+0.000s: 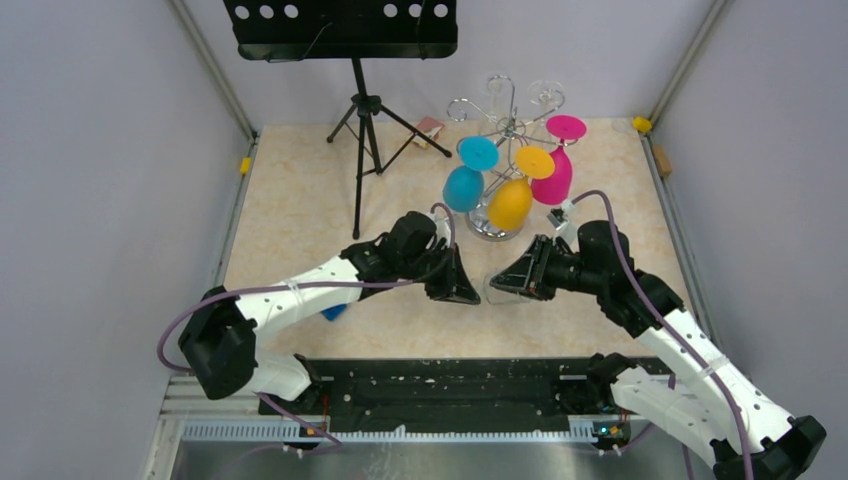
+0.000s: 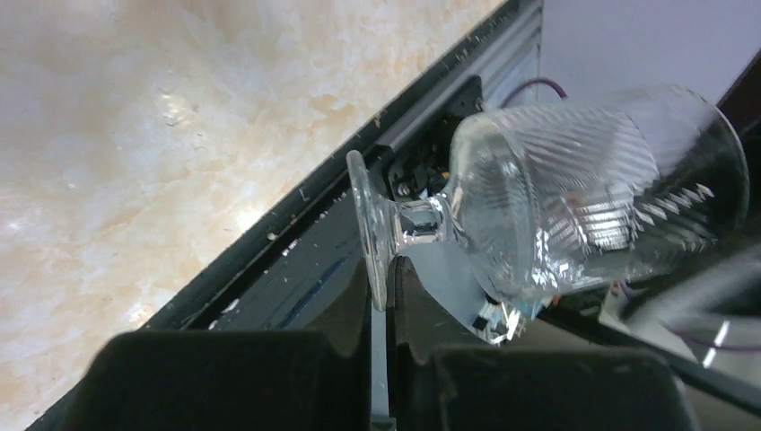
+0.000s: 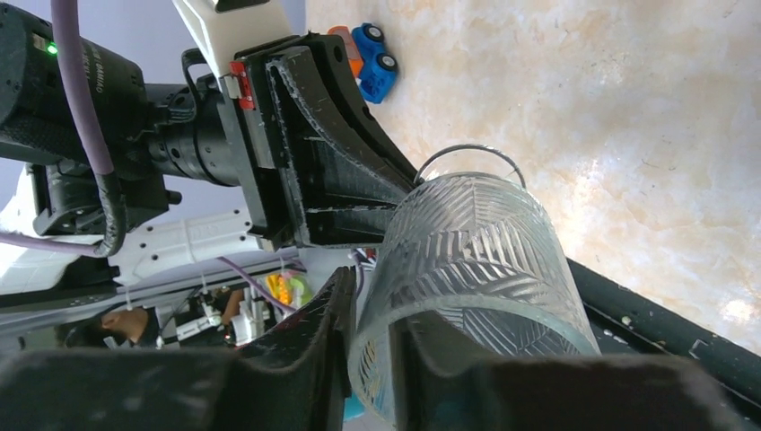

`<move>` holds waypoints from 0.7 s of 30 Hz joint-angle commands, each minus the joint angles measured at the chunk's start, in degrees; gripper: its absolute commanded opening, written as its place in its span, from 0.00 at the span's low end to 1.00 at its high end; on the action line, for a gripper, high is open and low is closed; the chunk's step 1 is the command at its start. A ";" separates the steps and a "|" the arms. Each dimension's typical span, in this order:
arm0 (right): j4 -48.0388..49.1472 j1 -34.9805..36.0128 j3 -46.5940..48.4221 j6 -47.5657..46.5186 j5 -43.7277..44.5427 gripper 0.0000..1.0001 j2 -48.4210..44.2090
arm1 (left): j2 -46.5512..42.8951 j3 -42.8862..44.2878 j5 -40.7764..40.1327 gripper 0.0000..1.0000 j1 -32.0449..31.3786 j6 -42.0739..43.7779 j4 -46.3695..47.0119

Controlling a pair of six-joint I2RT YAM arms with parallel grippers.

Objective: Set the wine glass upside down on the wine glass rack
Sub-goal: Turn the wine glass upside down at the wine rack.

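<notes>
Wine glass, clear and ribbed, is lying level in the air above the near part of the table, bridging both arms. Left fingers are pinching the edge of its round foot. Right fingers are opening around the wall of its bowl at the mouth. Chrome rack is standing near, on the far side, carrying blue, orange and pink glasses hanging bowl-down. Black music stand is standing to its left.
</notes>
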 commanded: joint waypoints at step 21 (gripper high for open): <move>-4.37 0.81 2.78 -2.57 2.99 0.72 -2.02 | -27.73 -5.06 -46.21 0.00 1.17 38.25 -19.63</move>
